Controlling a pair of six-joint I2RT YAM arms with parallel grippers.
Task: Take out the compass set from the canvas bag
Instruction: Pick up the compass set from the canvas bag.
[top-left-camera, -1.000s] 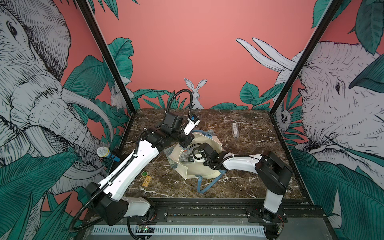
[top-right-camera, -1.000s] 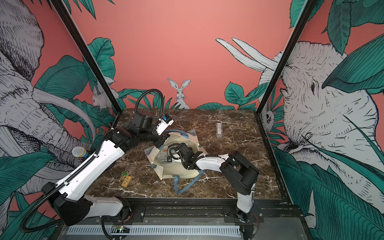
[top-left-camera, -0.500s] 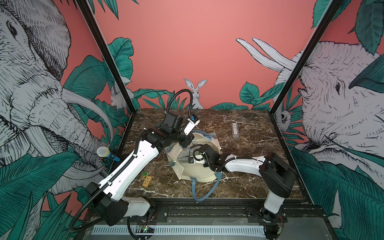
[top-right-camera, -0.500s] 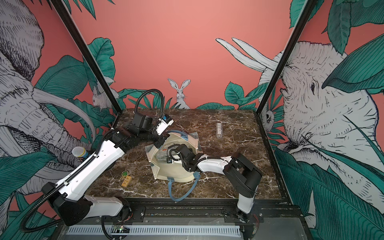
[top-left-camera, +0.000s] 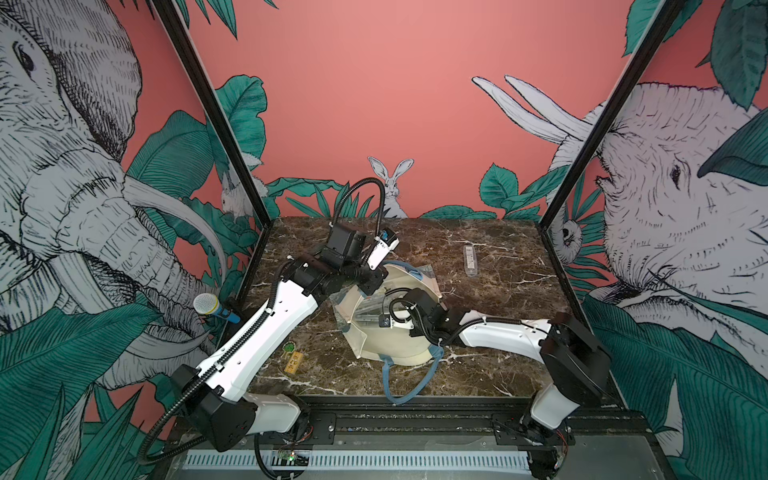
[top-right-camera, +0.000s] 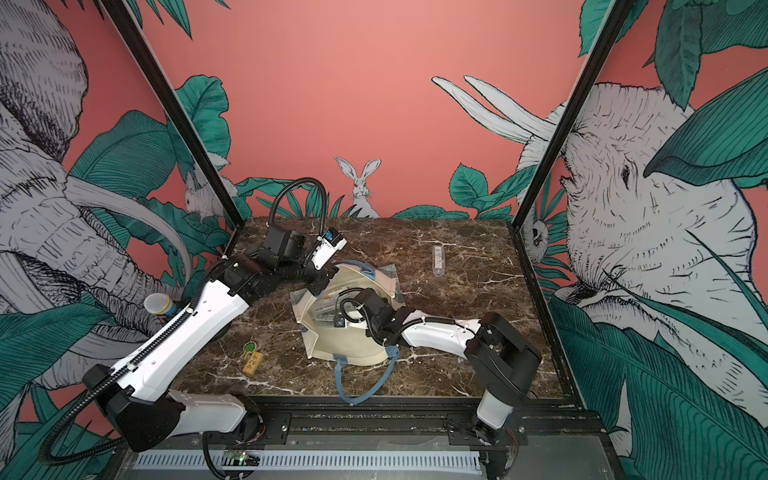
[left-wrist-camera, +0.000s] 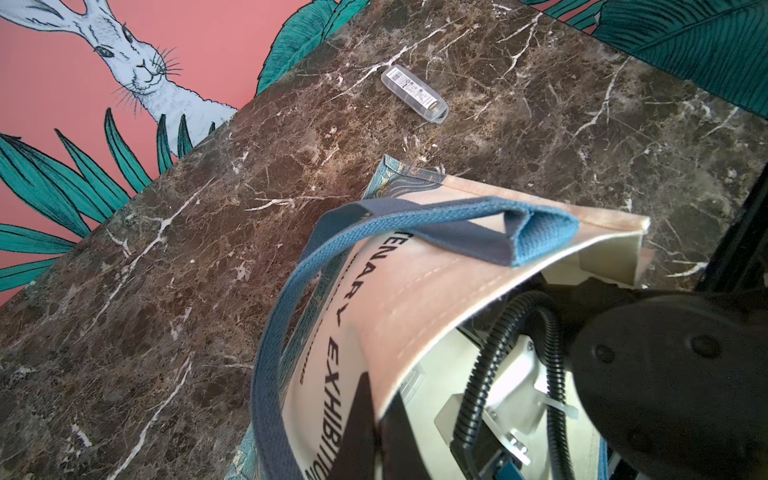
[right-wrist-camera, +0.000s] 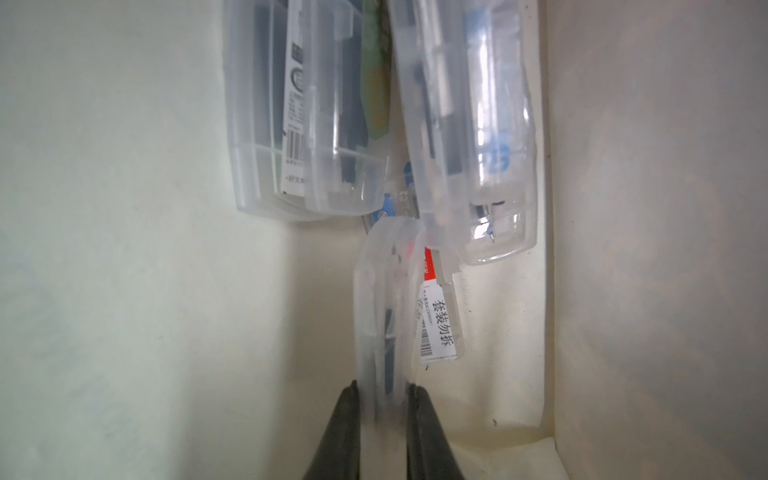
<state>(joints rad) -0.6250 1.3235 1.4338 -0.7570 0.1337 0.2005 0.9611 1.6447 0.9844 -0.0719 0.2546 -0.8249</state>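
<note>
Here the left fingers (left-wrist-camera: 365, 415), lower centre of the frame, are pinched together on the canvas bag (left-wrist-camera: 415, 291) rim, propping its mouth open — so the right fingers (right-wrist-camera: 347, 419) can clamp the compass set (right-wrist-camera: 384, 316), a clear case inside the bag.

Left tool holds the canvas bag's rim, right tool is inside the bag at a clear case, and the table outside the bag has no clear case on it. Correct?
No: one labelled clear case lies on the table outside the canvas bag, seen in both top views and the left wrist view. The rest stands.
</note>
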